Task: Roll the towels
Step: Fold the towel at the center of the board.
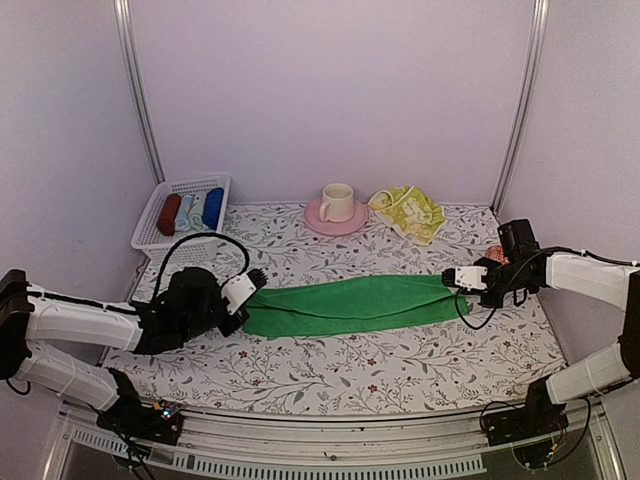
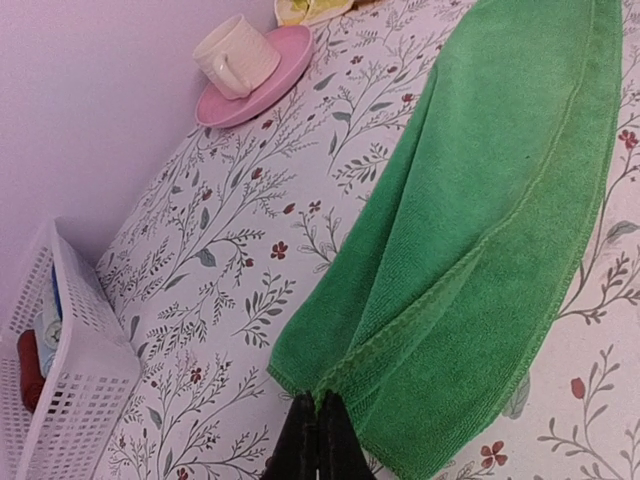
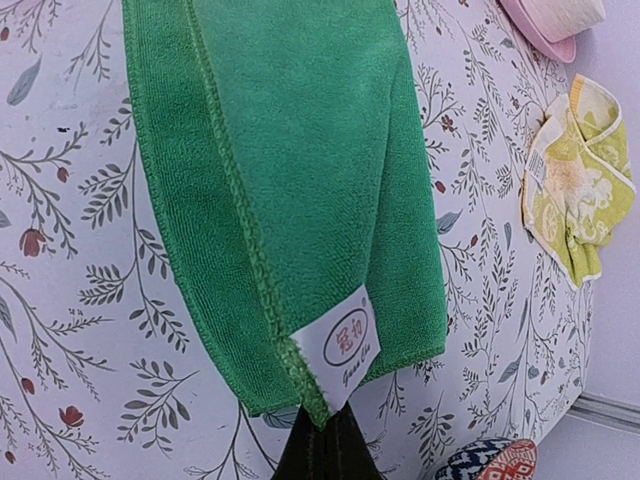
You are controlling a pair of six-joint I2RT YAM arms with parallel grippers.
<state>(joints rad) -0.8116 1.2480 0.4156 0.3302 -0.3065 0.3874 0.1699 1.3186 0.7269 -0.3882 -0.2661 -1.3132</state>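
Note:
A bright green towel (image 1: 350,305) lies folded into a long strip across the middle of the table, stretched between both arms. My left gripper (image 1: 250,285) is shut on a corner of its left end, and the hem sits pinched at the fingertips in the left wrist view (image 2: 318,402). My right gripper (image 1: 452,277) is shut on the right end, gripping the corner that carries a white label (image 3: 338,345). The pale yellow towel (image 1: 408,212) with green print lies crumpled at the back right, apart from both grippers.
A white basket (image 1: 150,235) at the back left holds dark red, pale blue and deep blue rolls. A cream cup on a pink saucer (image 1: 352,224) stands at the back centre. A small patterned object (image 3: 490,462) lies near my right gripper. Walls enclose the table.

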